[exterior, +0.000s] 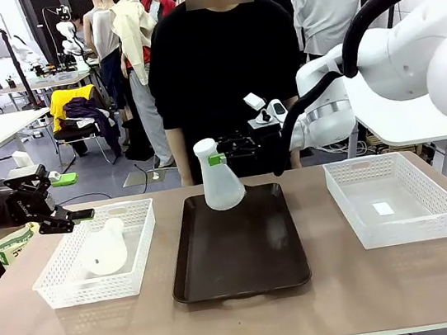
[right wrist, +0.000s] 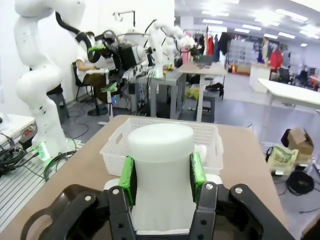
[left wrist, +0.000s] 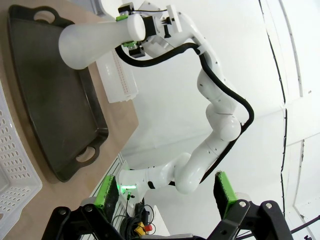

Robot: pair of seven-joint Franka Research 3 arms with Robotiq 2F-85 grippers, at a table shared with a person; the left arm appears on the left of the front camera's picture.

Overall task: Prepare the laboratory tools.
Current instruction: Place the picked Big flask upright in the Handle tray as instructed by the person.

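Observation:
My right gripper (exterior: 216,158) is shut on the neck of a frosted white conical flask (exterior: 223,187), which hangs slightly tilted in the air over the far end of the dark brown tray (exterior: 241,265). In the right wrist view the green pads (right wrist: 128,181) clamp that flask's neck (right wrist: 161,160). In the left wrist view the same flask (left wrist: 92,42) hangs over the tray (left wrist: 55,110). A second flask (exterior: 106,247) lies on its side in the left white basket (exterior: 58,291). My left gripper (exterior: 71,220) hovers open at that basket's far left rim, its fingers (left wrist: 107,196) wide apart.
A white mesh basket (exterior: 397,218) with no flask in it stands right of the tray. A person in black stands behind the table's far edge. The left basket (right wrist: 205,131) shows beyond the held flask in the right wrist view.

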